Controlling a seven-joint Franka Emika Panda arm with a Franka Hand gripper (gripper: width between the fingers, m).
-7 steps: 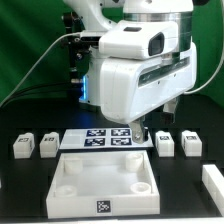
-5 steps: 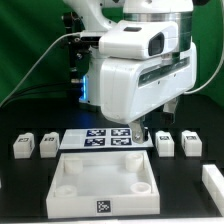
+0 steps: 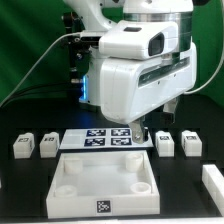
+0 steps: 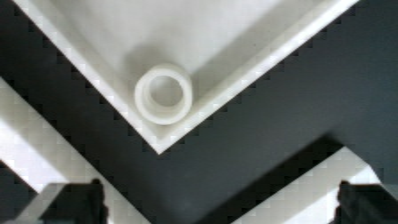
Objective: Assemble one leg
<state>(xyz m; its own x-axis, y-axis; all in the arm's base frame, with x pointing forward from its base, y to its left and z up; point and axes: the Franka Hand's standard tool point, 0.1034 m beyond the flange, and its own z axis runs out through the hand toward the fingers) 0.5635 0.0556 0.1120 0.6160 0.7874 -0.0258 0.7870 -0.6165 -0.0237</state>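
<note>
Black table, gripper parted and empty, leg near, toward exterior view's right

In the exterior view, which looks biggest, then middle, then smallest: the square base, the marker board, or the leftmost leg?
1. square base, clearly biggest.
2. marker board, narrower and thinner.
3. leftmost leg, smallest.

Bright, even light, seemingly from above; whites glare against black. Both views are soft, wrist view blurrier.
</note>
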